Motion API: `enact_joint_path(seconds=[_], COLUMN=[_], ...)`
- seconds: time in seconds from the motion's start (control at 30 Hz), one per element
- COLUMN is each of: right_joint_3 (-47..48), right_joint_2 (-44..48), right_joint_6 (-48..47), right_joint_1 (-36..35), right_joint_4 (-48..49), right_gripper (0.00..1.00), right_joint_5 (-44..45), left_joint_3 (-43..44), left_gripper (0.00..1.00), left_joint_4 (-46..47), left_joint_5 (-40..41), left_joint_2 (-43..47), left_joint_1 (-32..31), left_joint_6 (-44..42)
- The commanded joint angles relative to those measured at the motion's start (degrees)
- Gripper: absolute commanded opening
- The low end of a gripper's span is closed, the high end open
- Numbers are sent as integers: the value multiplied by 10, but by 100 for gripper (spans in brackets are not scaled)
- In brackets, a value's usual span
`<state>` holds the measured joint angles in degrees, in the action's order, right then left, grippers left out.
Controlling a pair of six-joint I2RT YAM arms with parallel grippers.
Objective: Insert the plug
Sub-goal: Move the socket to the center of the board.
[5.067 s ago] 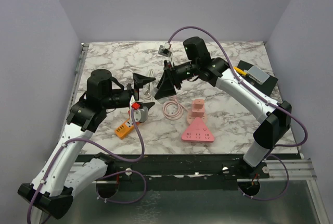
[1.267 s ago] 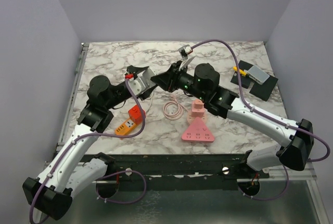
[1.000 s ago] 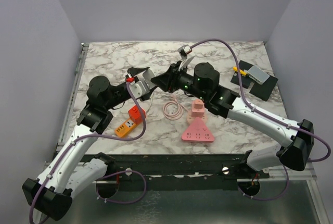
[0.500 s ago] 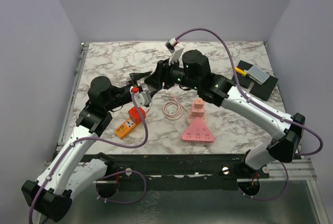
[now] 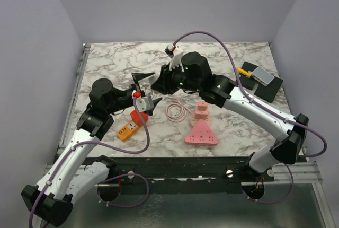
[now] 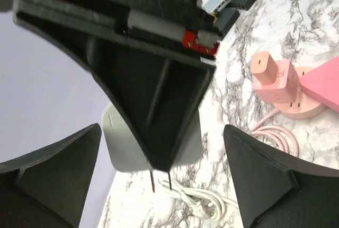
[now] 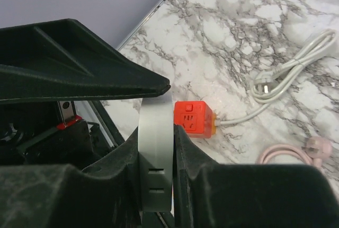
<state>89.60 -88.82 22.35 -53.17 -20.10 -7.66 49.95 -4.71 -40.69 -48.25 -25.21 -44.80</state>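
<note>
The plug (image 7: 156,154) is a flat grey adapter, and my right gripper (image 7: 156,132) is shut on its sides. In the left wrist view the grey plug (image 6: 121,151) hangs under the black right fingers (image 6: 159,101), its two metal prongs (image 6: 152,180) pointing down above the marble. My left gripper (image 6: 161,148) stands open around it, with a finger on each side and neither touching. From above, the two grippers meet over the table's middle left: left gripper, right gripper. A red cube socket (image 7: 193,118) sits on the table just below.
The red cube (image 5: 139,115) adjoins an orange power strip (image 5: 126,131). A coiled white cable (image 7: 291,69) lies behind it. To the right are a pink cable (image 5: 176,110), a pink adapter (image 5: 201,110) and a pink triangular strip (image 5: 202,132). A black box (image 5: 259,79) sits far right.
My left jaws have stayed wide open around the plug. The right gripper has closed on it and shifted a little toward the back left.
</note>
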Motion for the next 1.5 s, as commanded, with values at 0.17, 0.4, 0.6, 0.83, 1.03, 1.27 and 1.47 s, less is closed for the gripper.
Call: enact_joint_path(seconds=[0.17, 0.4, 0.6, 0.83, 1.03, 1.27, 1.47], right_joint_3=[-101, -259, -295, -299, -322, -358, -373], right_joint_2=[67, 57, 2, -61, -73, -45, -29], right_joint_6=[-21, 45, 67, 61, 58, 56, 36], right_joint_1=[39, 28, 19, 18, 35, 95, 137], right_joint_4=[-81, -33, 10, -5, -17, -23, -38], right_gripper=[1, 1, 1, 1, 1, 1, 1], right_joint_5=[87, 85, 67, 129, 169, 182, 214], left_joint_3=[-27, -4, 0, -2, 6, 11, 11], left_gripper=[99, 99, 99, 99, 99, 99, 99], left_joint_4=[-38, -109, -173, -191, -210, -237, -281], left_joint_5=[15, 104, 178, 236, 259, 269, 265], left_joint_2=[-15, -75, -105, -124, -132, -153, -158], left_joint_1=[-1, -1, 0, 0, 1, 3, 7], left_joint_6=[41, 106, 108, 102, 69, 41, 26])
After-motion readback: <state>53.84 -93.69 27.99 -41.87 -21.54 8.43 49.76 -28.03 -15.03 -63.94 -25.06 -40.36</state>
